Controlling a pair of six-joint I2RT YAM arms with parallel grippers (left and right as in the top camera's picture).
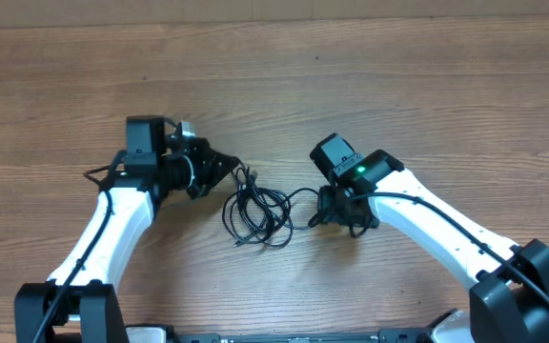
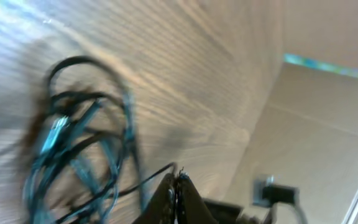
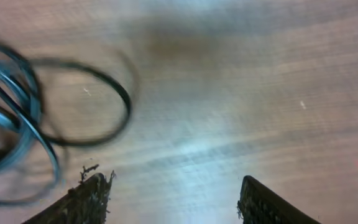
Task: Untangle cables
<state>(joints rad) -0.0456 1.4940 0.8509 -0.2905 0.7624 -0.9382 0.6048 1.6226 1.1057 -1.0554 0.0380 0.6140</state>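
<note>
Cables [image 1: 258,211] lie knotted on the surface [image 1: 398,86], one strand apparently pinched at the tips of the clenched left end effector [image 2: 176,180], the loops spreading just beyond it and ahead-left of the released, empty right end effector [image 3: 174,186]. The step looks like an early separating pull; next, the right side must reach those loops, pinch a different cord and draw away from the left.

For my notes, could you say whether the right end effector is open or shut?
Open: the right end effector fingers stand wide apart, nothing between them.
</note>
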